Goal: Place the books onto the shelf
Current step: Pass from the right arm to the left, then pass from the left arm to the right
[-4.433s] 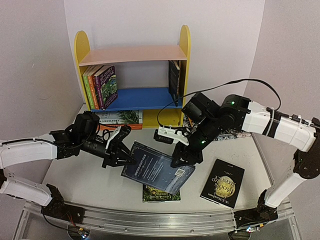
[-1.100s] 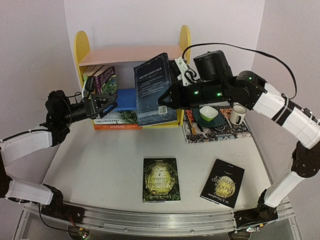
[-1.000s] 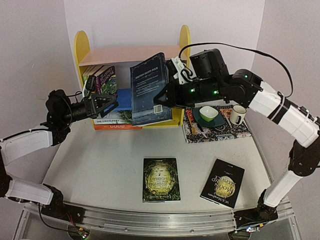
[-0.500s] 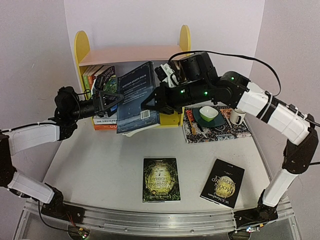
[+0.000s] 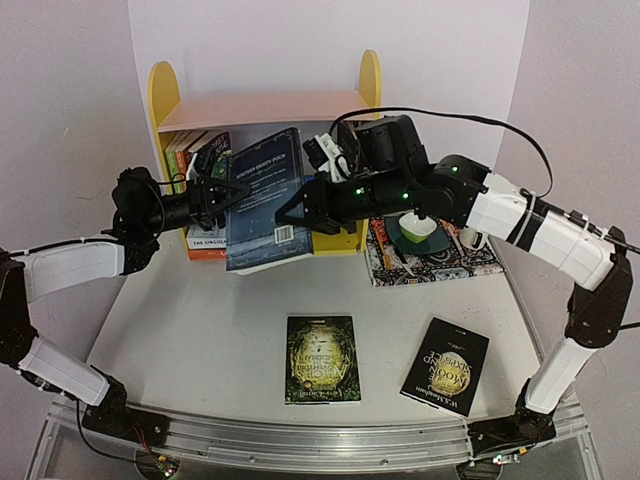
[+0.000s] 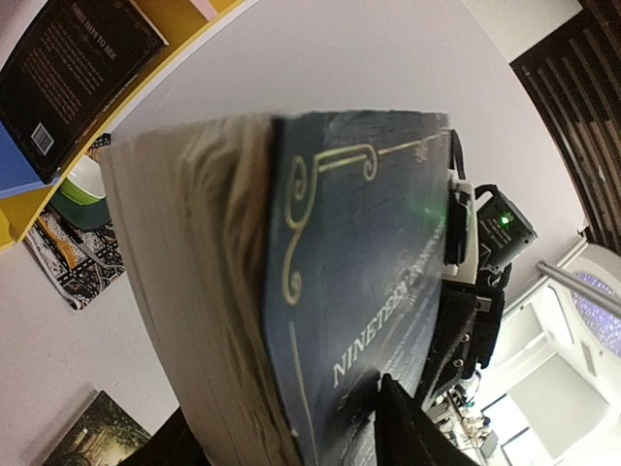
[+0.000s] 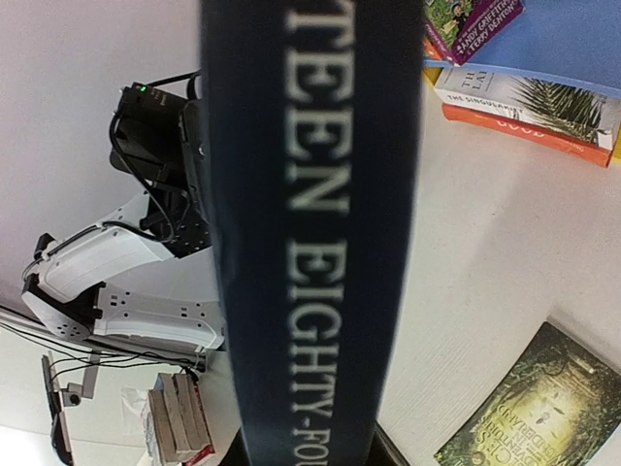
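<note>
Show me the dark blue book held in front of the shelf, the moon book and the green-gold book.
dark blue book (image 5: 262, 195): top external view, middle of its back cover.
moon book (image 5: 445, 366): top external view, centre of its front cover.
green-gold book (image 5: 320, 358): top external view, centre of its cover.

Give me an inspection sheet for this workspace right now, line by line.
Surface: white table, nothing spilled.
Job's things: dark blue book held up before the shelf; several books standing on it at the left; green-gold book and black book flat on the table.
Clutter: patterned mat carrying a green cup.
Grippers: right gripper shut on the blue book's spine; left gripper straddles its page edge, grip unclear.
Cables: black cable arching over the right arm.
Surroundings: plain pale walls.
</note>
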